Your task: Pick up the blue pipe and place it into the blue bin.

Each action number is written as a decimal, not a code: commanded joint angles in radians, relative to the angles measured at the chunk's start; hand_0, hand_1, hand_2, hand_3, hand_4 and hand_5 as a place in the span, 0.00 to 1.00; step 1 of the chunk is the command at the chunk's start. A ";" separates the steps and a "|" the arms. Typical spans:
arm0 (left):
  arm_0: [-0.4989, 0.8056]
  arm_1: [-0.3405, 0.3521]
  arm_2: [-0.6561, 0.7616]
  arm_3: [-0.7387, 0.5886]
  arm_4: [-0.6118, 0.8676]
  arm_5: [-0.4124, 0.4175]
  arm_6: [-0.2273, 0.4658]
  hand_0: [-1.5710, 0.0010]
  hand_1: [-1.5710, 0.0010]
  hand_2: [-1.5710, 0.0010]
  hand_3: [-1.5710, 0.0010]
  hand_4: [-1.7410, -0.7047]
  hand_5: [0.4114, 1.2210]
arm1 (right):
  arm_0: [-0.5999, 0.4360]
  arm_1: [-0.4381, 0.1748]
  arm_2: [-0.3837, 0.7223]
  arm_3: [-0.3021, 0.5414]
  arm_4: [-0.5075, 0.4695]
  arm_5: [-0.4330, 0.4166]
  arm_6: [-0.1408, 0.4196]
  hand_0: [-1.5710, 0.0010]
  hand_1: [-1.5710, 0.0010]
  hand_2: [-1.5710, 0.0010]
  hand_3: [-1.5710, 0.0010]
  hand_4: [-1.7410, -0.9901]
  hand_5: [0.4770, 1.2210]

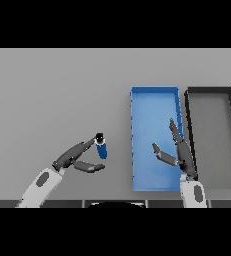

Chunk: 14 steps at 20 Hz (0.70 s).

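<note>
**A:** We see the short blue pipe with a dark open end [101,147] upright and slightly tilted, just left of the shallow blue rectangular bin [154,97], at the fingertips of the left hand [77,157]. Fingers and thumb stretch out, relaxed rather than clamped; whether the pipe rests on the grey table [52,95] or is lifted, we cannot tell.

**B:** We judge the grasp unfinished. The right hand [179,155] hangs over the bin's right side, fingers straight and spread, holding nothing; it looks idle. Beside the bin, touching or nearly so, sits a black-rimmed grey tray [211,91].
</note>
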 commanded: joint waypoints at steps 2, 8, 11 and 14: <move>-0.030 -0.034 0.001 0.057 0.006 -0.011 0.003 1.00 1.00 1.00 1.00 0.60 0.04 | 0.019 -0.006 -0.005 -0.009 -0.011 0.009 -0.013 1.00 1.00 1.00 1.00 0.62 0.17; -0.094 -0.130 -0.015 0.167 -0.040 0.007 -0.076 1.00 1.00 1.00 1.00 0.63 0.08 | -0.008 -0.002 -0.012 0.007 -0.012 0.001 0.018 1.00 1.00 1.00 1.00 0.64 0.16; -0.110 -0.190 0.007 0.209 0.003 0.011 -0.088 0.99 0.90 0.81 0.84 0.51 0.24 | -0.012 -0.007 -0.015 0.010 -0.014 0.005 0.000 1.00 1.00 1.00 1.00 0.64 0.17; -0.097 -0.222 0.022 0.222 0.028 0.031 -0.091 0.57 0.50 0.44 0.44 0.31 0.61 | 0.003 -0.016 -0.015 -0.005 -0.018 0.014 -0.013 1.00 1.00 1.00 1.00 0.64 0.17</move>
